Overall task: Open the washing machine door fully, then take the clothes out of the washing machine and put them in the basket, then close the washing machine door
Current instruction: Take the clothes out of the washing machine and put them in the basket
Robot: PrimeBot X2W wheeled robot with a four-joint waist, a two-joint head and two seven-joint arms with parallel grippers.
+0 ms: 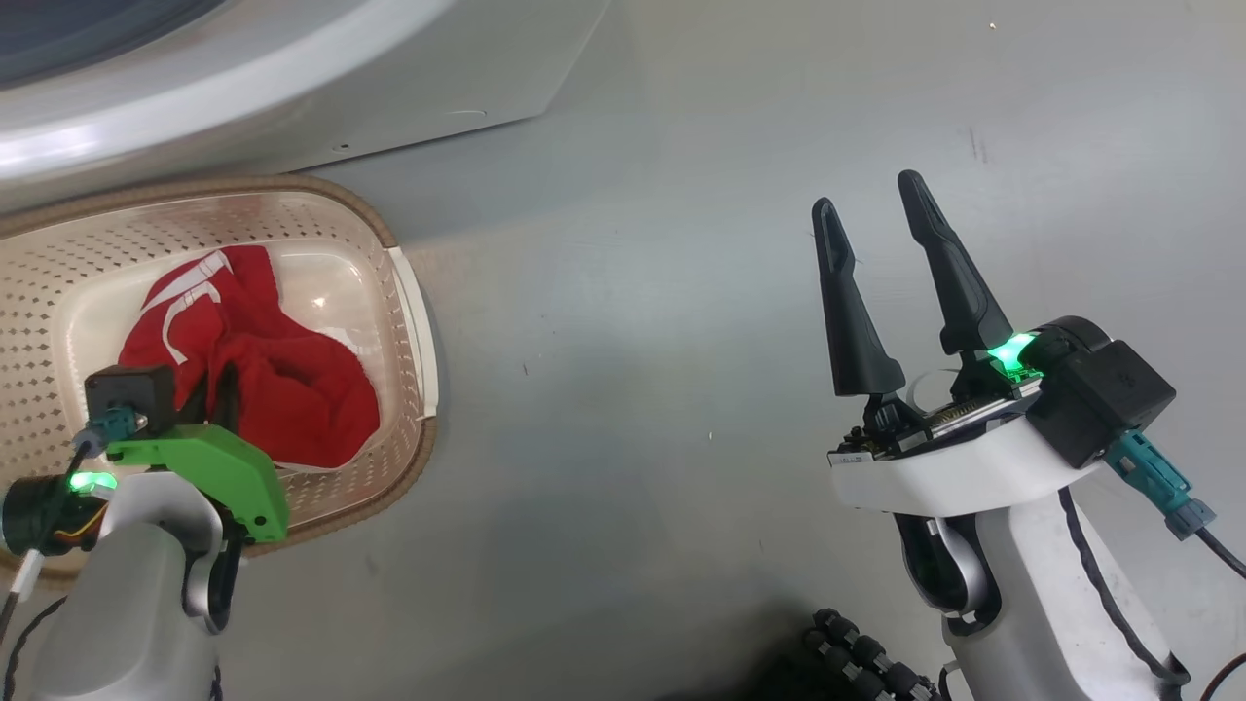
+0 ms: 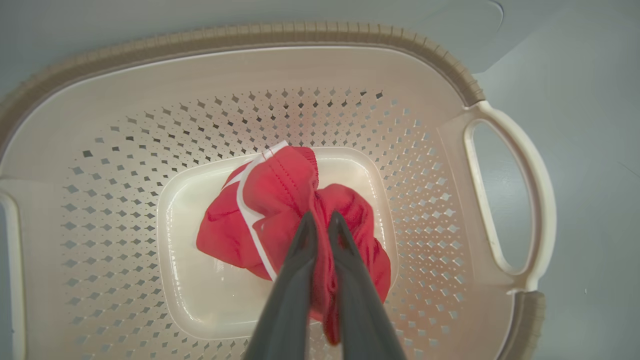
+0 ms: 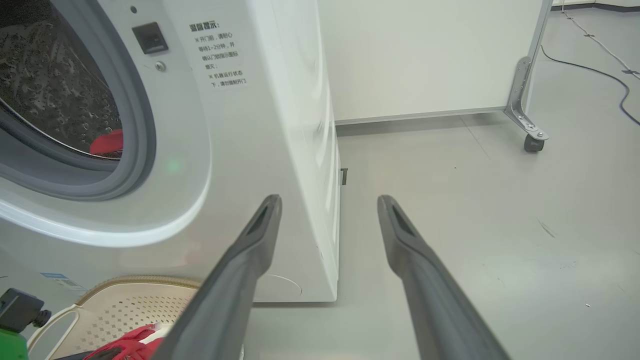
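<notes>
The cream basket (image 1: 409,292) stands on the floor in front of the white washing machine (image 1: 292,88). Red clothes (image 2: 280,195) with white stripes lie bunched on the basket's bottom. My left gripper (image 2: 320,220) reaches down into the basket (image 2: 350,65), shut on a fold of that red fabric. My right gripper (image 1: 869,200) hangs open over bare floor to the right, holding nothing. In the right wrist view the washing machine (image 3: 240,165) shows its round opening uncovered, with one more red garment (image 3: 106,142) in the steel drum. The washing machine door is out of view.
Grey floor stretches to the right of the machine. A white partition on a caster (image 3: 532,142) stands behind it, and a cable (image 3: 607,70) trails over the floor at the far right. A black ribbed hose (image 1: 866,657) lies by my right arm's base.
</notes>
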